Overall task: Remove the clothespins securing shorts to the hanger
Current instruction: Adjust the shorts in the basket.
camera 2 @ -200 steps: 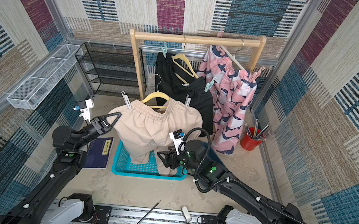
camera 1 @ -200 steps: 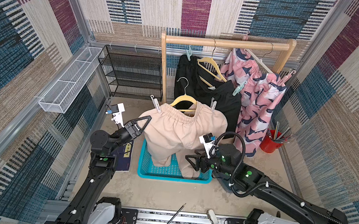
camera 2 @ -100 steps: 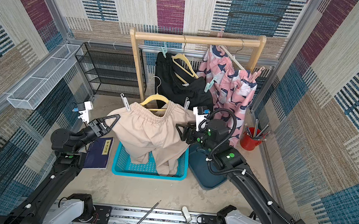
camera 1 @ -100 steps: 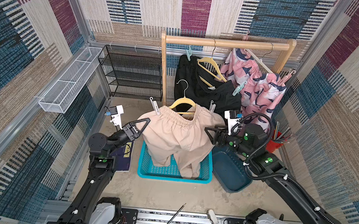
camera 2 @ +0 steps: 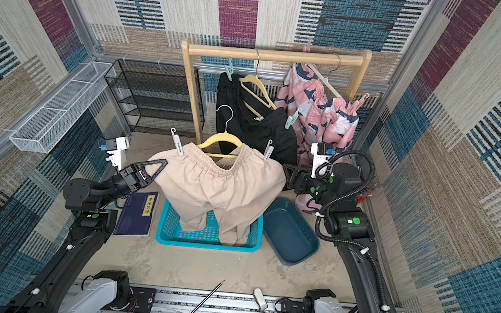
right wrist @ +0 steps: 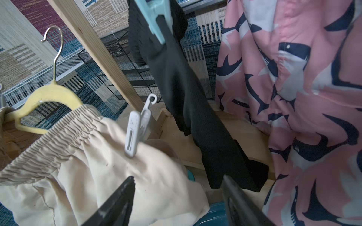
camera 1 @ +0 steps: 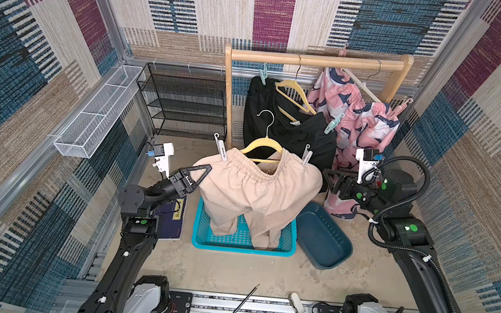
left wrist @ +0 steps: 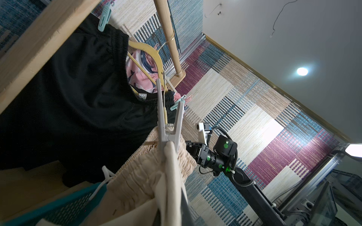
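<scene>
White plastic clothespin (right wrist: pixel 134 135) on the right waistband corner of the beige fabric shorts (camera 1: pixel 254 193): the open, empty right gripper (right wrist: pixel 178 177) has risen beside it, apparently ready to unclip, while the left gripper (camera 1: pixel 205 168) pinches the shorts.

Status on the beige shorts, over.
Left gripper shut on beige shorts. Right gripper open, short of nearest white clothespin. Other white clothespin also clipped on. Black shorts close behind.

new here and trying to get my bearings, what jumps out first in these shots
The beige shorts on a yellow hanger hang mid-scene over the teal basket, off the wooden rack, pinched at their edge by the left jaws. Behind, pink shark-print shorts hang on that rack.
</scene>
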Robot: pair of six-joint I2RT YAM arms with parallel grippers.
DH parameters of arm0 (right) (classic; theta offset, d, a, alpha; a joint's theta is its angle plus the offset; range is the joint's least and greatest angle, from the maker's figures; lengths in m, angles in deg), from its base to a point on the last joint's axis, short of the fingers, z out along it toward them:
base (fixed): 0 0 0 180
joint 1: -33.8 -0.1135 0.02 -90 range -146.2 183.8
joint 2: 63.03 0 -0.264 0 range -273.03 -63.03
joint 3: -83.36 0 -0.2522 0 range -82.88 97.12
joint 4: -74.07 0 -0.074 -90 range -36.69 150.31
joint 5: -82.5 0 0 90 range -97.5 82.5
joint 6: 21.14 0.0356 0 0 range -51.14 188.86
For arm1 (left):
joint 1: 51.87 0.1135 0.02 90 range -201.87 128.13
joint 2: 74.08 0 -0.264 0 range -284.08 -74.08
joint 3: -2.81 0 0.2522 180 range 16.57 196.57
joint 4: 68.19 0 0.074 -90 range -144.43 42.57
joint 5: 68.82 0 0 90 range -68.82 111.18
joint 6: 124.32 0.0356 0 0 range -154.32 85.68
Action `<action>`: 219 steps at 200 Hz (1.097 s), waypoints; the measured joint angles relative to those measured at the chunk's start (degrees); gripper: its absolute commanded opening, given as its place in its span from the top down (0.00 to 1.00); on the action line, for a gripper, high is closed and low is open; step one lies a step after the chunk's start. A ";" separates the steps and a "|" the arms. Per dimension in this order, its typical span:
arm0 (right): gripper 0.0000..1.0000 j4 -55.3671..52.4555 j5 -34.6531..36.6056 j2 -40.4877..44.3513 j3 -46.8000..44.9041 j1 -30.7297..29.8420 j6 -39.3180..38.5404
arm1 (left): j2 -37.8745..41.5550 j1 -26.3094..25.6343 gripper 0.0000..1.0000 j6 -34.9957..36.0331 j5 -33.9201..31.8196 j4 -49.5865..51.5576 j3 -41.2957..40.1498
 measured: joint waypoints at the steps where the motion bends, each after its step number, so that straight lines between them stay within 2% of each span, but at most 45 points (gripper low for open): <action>1: 0.28 -0.04 -0.31 -0.07 0.00 0.11 -0.13 | -0.02 0.00 1.00 0.02 0.13 -0.04 0.00; 36: 0.28 -1.42 -12.59 -2.75 -0.44 3.65 -5.40 | -1.38 0.00 1.00 0.17 2.43 -3.52 0.04; 99: 0.28 -0.76 -25.64 -4.79 -4.44 4.33 -10.23 | -6.21 0.00 1.00 -4.55 4.72 -15.63 0.07; 171: 0.28 1.88 -31.04 -5.57 -8.74 4.42 -11.04 | -9.22 0.04 1.00 -7.61 5.95 -21.42 0.92; 219: 0.28 2.69 -32.20 -6.38 -9.01 4.37 -11.06 | -9.88 0.04 1.00 -8.79 6.73 -23.04 1.25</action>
